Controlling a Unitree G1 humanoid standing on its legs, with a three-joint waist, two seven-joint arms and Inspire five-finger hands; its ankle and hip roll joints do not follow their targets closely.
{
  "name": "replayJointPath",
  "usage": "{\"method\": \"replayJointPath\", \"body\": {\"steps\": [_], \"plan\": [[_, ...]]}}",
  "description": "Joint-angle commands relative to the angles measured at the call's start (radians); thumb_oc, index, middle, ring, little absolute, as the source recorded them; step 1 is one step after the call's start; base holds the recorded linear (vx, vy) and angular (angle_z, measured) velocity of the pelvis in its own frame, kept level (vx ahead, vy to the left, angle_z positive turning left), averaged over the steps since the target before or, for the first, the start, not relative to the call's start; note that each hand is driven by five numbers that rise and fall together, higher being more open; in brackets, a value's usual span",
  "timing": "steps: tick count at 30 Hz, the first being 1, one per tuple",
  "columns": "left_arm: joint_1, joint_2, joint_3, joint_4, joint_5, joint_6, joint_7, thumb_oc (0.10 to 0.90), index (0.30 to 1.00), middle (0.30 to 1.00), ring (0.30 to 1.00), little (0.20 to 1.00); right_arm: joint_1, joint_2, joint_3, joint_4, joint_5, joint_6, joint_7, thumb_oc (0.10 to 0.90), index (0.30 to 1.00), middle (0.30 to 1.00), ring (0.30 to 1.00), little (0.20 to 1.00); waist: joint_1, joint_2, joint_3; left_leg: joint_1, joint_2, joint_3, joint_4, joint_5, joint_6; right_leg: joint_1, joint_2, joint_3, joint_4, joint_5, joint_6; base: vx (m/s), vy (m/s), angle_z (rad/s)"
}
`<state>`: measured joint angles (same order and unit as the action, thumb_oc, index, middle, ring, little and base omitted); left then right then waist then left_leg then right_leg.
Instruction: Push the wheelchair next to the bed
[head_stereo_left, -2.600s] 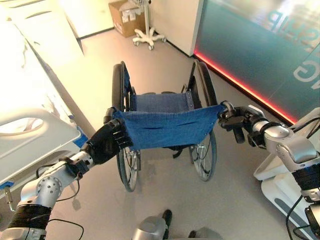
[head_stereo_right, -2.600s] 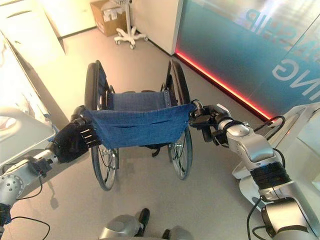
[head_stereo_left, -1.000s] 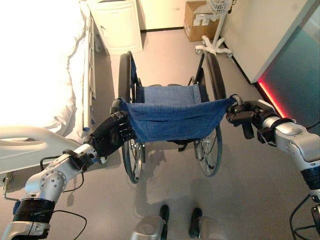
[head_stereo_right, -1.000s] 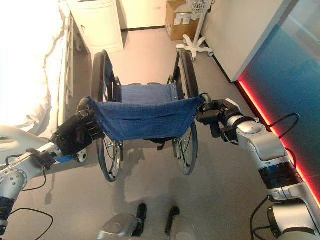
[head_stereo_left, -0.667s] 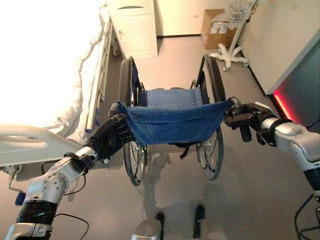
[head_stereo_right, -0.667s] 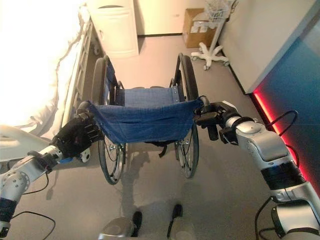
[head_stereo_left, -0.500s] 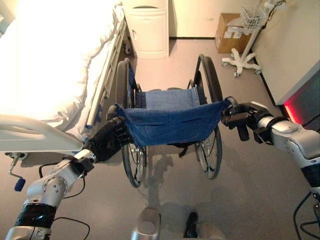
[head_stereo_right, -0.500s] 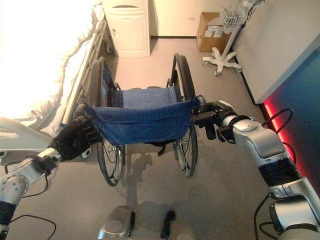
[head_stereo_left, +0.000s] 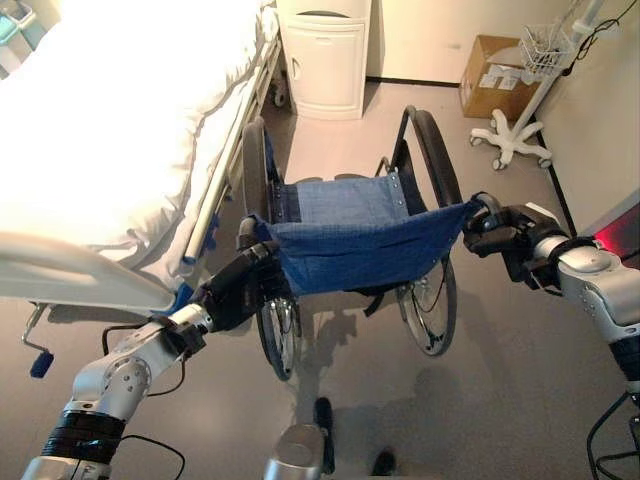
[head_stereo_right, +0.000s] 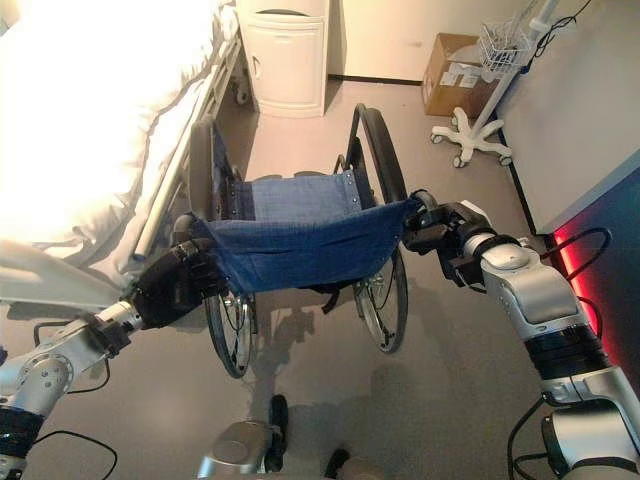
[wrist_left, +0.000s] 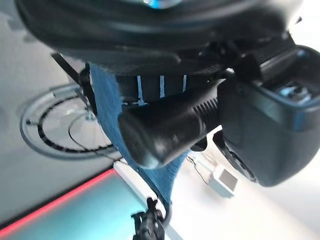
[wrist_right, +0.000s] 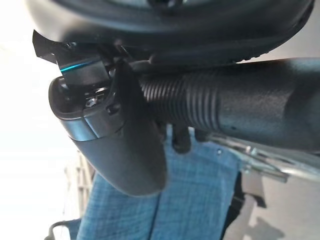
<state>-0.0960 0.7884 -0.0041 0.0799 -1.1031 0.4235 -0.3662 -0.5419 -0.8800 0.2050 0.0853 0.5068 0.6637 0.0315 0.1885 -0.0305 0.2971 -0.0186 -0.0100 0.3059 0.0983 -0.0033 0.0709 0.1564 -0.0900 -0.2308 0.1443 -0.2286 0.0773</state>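
The wheelchair (head_stereo_left: 350, 240) stands straight ahead of the robot, its long axis running along the bed (head_stereo_left: 120, 140) — its left wheel just beside the bed rail. The left hand (head_stereo_left: 240, 290) is curled round the left push handle, the right hand (head_stereo_left: 497, 233) round the right one. Its blue seat sling lies empty — the left hand is nearer the bed.

wheelchair back (head_stereo_left: 358, 252): blue woven cloth, matt
handle grip (wrist_right: 235, 107): ribbed black rubber
wheel spokes (head_stereo_left: 430, 305): shiny metal
bed sheet (head_stereo_left: 110, 120): white cloth

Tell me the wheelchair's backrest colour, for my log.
The backrest is blue denim-like cloth, clearest in the left eye view.
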Motion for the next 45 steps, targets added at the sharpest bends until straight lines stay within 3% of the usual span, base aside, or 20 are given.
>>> {"method": "replayJointPath", "body": {"steps": [1, 3, 4, 6, 9, 12, 14, 15, 18, 19, 22, 24, 25, 29, 32, 33, 36, 39, 42, 45], "plan": [[-0.172, 0.073, 0.164, 0.003, -0.057, -0.102, -0.085, 0.400, 0.300, 0.300, 0.300, 0.300, -0.002, 0.034, 0.033, -0.126, 0.096, -0.167, 0.082, 0.400, 0.300, 0.300, 0.300, 0.300, -0.005, -0.022, -0.186, -0.116, -0.067, -0.042, 0.094, -0.029, -0.018, -0.001, 0.111, 0.002, 0.383, 0.220, 0.104, 0.38, 0.106, 0.17], [-0.180, 0.081, 0.163, 0.010, -0.058, -0.099, -0.092, 0.400, 0.300, 0.300, 0.300, 0.300, -0.004, 0.032, 0.034, -0.125, 0.104, -0.169, 0.073, 0.400, 0.300, 0.300, 0.300, 0.300, -0.001, -0.018, -0.189, -0.116, -0.063, -0.045, 0.094, -0.028, -0.015, -0.015, 0.120, 0.009, 0.408, 0.250, 0.114, 0.30, 0.062, 0.34], [-0.202, 0.121, 0.153, 0.038, -0.051, -0.093, -0.130, 0.400, 0.300, 0.300, 0.300, 0.300, 0.000, 0.034, 0.037, -0.121, 0.134, -0.174, 0.056, 0.400, 0.300, 0.300, 0.300, 0.300, -0.002, -0.016, -0.187, -0.095, -0.082, -0.087, 0.101, -0.044, 0.000, -0.075, 0.138, 0.044, 0.535, 0.350, 0.161, 0.39, 0.051, 0.28], [-0.208, 0.134, 0.147, 0.045, -0.051, -0.090, -0.139, 0.400, 0.300, 0.300, 0.300, 0.300, 0.017, 0.037, 0.033, -0.131, 0.129, -0.173, 0.056, 0.400, 0.300, 0.300, 0.300, 0.300, -0.017, -0.012, -0.182, -0.085, -0.092, -0.108, 0.111, -0.055, -0.002, -0.102, 0.133, 0.072, 0.504, 0.321, 0.148, 0.37, 0.037, 0.10], [-0.224, 0.168, 0.115, 0.053, -0.067, -0.110, -0.143, 0.400, 0.300, 0.300, 0.300, 0.300, 0.054, 0.025, 0.006, -0.151, 0.108, -0.170, 0.080, 0.400, 0.300, 0.300, 0.300, 0.300, -0.057, -0.003, -0.163, -0.079, -0.107, -0.145, 0.154, -0.072, -0.028, -0.109, 0.088, 0.069, 0.280, 0.194, 0.076, 0.30, 0.012, 0.16], [-0.267, 0.159, 0.056, 0.060, -0.081, -0.153, -0.102, 0.400, 0.300, 0.300, 0.300, 0.300, 0.040, 0.003, 0.002, -0.143, 0.096, -0.190, 0.103, 0.400, 0.300, 0.300, 0.300, 0.300, -0.103, 0.015, -0.135, -0.050, -0.097, -0.180, 0.183, -0.071, -0.074, -0.130, 0.026, 0.068, 0.035, 0.190, 0.035, 0.28, -0.016, 0.05], [-0.301, 0.148, 0.028, 0.067, -0.081, -0.160, -0.074, 0.400, 0.300, 0.300, 0.300, 0.300, 0.011, -0.012, 0.017, -0.142, 0.108, -0.184, 0.103, 0.400, 0.300, 0.300, 0.300, 0.300, -0.132, 0.017, -0.126, 0.011, -0.094, -0.194, 0.155, -0.110, -0.084, -0.189, -0.035, 0.062, -0.048, 0.273, 0.066, 0.38, -0.057, 0.63], [-0.332, 0.144, 0.013, 0.077, -0.084, -0.159, -0.054, 0.400, 0.300, 0.300, 0.300, 0.300, -0.019, -0.018, 0.031, -0.155, 0.122, -0.164, 0.093, 0.400, 0.300, 0.300, 0.300, 0.300, -0.159, 0.020, -0.118, 0.076, -0.087, -0.203, 0.118, -0.148, -0.083, -0.265, -0.077, 0.076, -0.060, 0.356, 0.099, 0.37, -0.072, 0.73], [-0.358, 0.134, 0.002, 0.089, -0.076, -0.164, -0.047, 0.400, 0.300, 0.300, 0.300, 0.300, -0.036, -0.017, 0.035, -0.176, 0.132, -0.143, 0.076, 0.400, 0.300, 0.300, 0.300, 0.300, -0.182, 0.019, -0.110, 0.127, -0.072, -0.207, 0.099, -0.182, -0.078, -0.326, -0.089, 0.100, -0.041, 0.391, 0.114, 0.38, -0.100, 0.43], [-0.372, 0.118, -0.004, 0.107, -0.061, -0.172, -0.059, 0.400, 0.300, 0.300, 0.300, 0.300, -0.049, -0.019, 0.034, -0.174, 0.138, -0.133, 0.073, 0.400, 0.300, 0.300, 0.300, 0.300, -0.187, 0.011, -0.122, 0.128, -0.052, -0.198, 0.129, -0.193, -0.082, -0.311, -0.081, 0.084, -0.041, 0.363, 0.106, 0.55, -0.165, 0.24], [-0.365, 0.092, -0.008, 0.107, -0.040, -0.188, -0.069, 0.400, 0.300, 0.300, 0.300, 0.300, -0.057, -0.033, 0.037, -0.162, 0.142, -0.138, 0.075, 0.400, 0.300, 0.300, 0.300, 0.300, -0.204, 0.005, -0.151, 0.124, -0.013, -0.215, 0.255, -0.126, -0.123, -0.292, -0.034, 0.092, -0.027, 0.319, 0.065, 0.47, -0.123, 0.32], [-0.342, 0.081, 0.001, 0.079, -0.036, -0.185, -0.061, 0.400, 0.300, 0.300, 0.300, 0.300, -0.053, -0.043, 0.033, -0.154, 0.133, -0.140, 0.091, 0.400, 0.300, 0.300, 0.300, 0.300, -0.205, 0.004, -0.166, 0.099, 0.022, -0.207, 0.430, 0.008, -0.188, -0.256, -0.014, 0.052, -0.034, 0.288, 0.017, 0.37, -0.108, 0.83], [-0.336, 0.070, 0.003, 0.060, -0.037, -0.184, -0.050, 0.400, 0.300, 0.300, 0.300, 0.300, -0.050, -0.052, 0.035, -0.157, 0.132, -0.142, 0.092, 0.400, 0.300, 0.300, 0.300, 0.300, -0.202, -0.012, -0.164, 0.041, 0.025, -0.196, 0.610, 0.066, -0.212, -0.225, -0.019, 0.034, -0.049, 0.276, -0.009, 0.27, -0.103, 0.38], [-0.320, 0.037, 0.017, 0.037, -0.028, -0.179, -0.054, 0.400, 0.300, 0.300, 0.300, 0.300, -0.050, -0.064, 0.038, -0.156, 0.123, -0.137, 0.102, 0.400, 0.300, 0.300, 0.300, 0.300, -0.192, -0.025, -0.140, -0.132, 0.035, -0.176, 0.834, 0.082, -0.225, -0.165, -0.017, 0.013, -0.047, 0.243, -0.051, 0.24, -0.020, -0.12], [-0.313, 0.038, 0.026, 0.025, -0.033, -0.170, -0.050, 0.400, 0.300, 0.300, 0.300, 0.300, -0.056, -0.068, 0.037, -0.176, 0.120, -0.114, 0.097, 0.400, 0.300, 0.300, 0.300, 0.300, -0.179, -0.017, -0.119, -0.165, 0.032, -0.172, 0.682, 0.059, -0.186, -0.130, 0.014, 0.049, -0.034, 0.220, -0.045, 0.32, 0.115, 0.10], [-0.309, 0.042, 0.033, 0.031, -0.033, -0.168, -0.058, 0.400, 0.300, 0.300, 0.300, 0.300, -0.060, -0.066, 0.041, -0.179, 0.117, -0.110, 0.094, 0.400, 0.300, 0.300, 0.300, 0.300, -0.173, -0.010, -0.113, -0.144, 0.037, -0.166, 0.559, 0.063, -0.173, -0.113, 0.032, 0.071, -0.029, 0.206, -0.041, 0.36, 0.181, 0.18], [-0.295, 0.035, 0.034, 0.051, -0.031, -0.179, -0.081, 0.400, 0.300, 0.300, 0.300, 0.300, -0.047, -0.048, 0.044, -0.181, 0.103, -0.113, 0.081, 0.400, 0.300, 0.300, 0.300, 0.300, -0.165, 0.012, -0.110, -0.118, 0.068, -0.159, 0.286, 0.115, -0.172, -0.071, 0.072, 0.101, -0.036, 0.177, -0.035, 0.40, 0.217, 0.10], [-0.251, 0.026, 0.040, 0.035, -0.022, -0.182, -0.091, 0.400, 0.300, 0.300, 0.300, 0.300, 0.004, -0.032, 0.031, -0.194, 0.085, -0.122, 0.083, 0.400, 0.300, 0.300, 0.300, 0.300, -0.148, 0.034, -0.119, -0.112, 0.137, -0.204, 0.018, 0.233, -0.204, -0.008, 0.091, 0.134, -0.046, 0.138, -0.021, 0.49, 0.275, -0.17], [-0.184, 0.022, 0.095, -0.018, -0.014, -0.151, -0.087, 0.400, 0.300, 0.300, 0.300, 0.300, 0.072, -0.058, -0.024, -0.241, 0.097, -0.114, 0.118, 0.400, 0.300, 0.300, 0.300, 0.300, -0.139, 0.038, -0.134, -0.111, 0.183, -0.232, -0.031, 0.276, -0.221, 0.030, 0.076, 0.159, -0.024, 0.091, -0.009, 0.51, 0.332, -0.53], [-0.171, 0.032, 0.121, -0.037, -0.029, -0.121, -0.085, 0.400, 0.300, 0.300, 0.300, 0.300, 0.129, -0.063, -0.074, -0.268, 0.097, -0.122, 0.140, 0.400, 0.300, 0.300, 0.300, 0.300, -0.148, 0.039, -0.156, -0.087, 0.173, -0.184, -0.032, 0.197, -0.203, 0.036, 0.045, 0.145, 0.036, 0.063, 0.018, 0.41, 0.310, -0.33]]}}
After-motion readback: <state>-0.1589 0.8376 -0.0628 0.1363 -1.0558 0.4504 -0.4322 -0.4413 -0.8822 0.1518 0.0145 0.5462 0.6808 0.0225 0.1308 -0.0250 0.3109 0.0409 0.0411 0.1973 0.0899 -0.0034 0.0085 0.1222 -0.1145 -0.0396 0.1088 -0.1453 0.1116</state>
